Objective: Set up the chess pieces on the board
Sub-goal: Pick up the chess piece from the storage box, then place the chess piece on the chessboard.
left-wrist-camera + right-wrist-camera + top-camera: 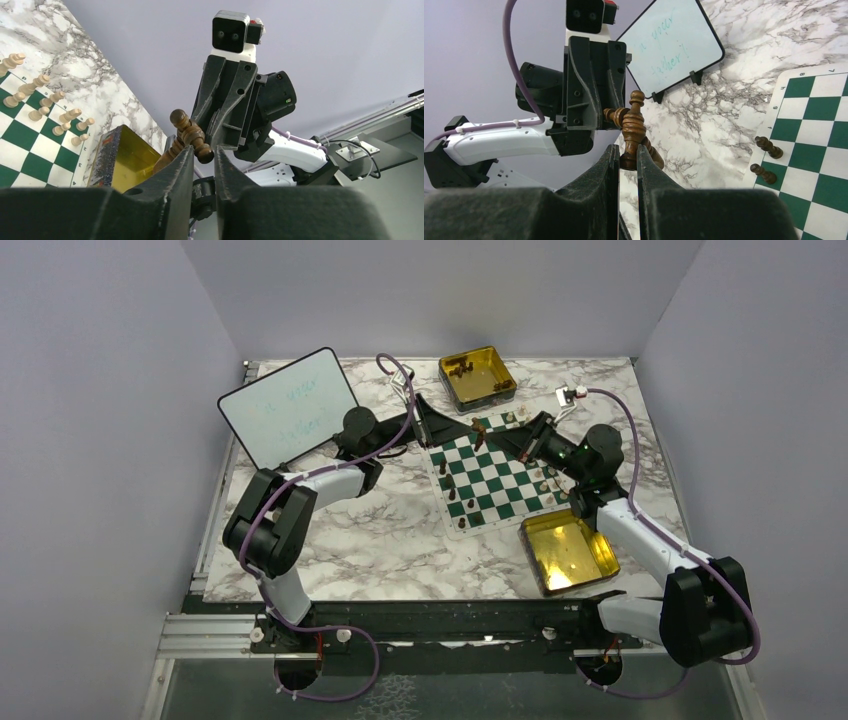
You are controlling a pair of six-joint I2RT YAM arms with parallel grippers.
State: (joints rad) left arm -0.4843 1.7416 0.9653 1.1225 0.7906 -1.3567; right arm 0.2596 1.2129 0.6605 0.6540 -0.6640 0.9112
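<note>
Reading whiteboard (669, 45) scrawl fails; left pincer (204, 151), right pincer (627, 154) each grip 1 dark piece (633, 126).

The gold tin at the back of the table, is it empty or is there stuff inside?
Not empty. The top view shows several dark brown chess pieces lying inside the far gold tin.
</note>
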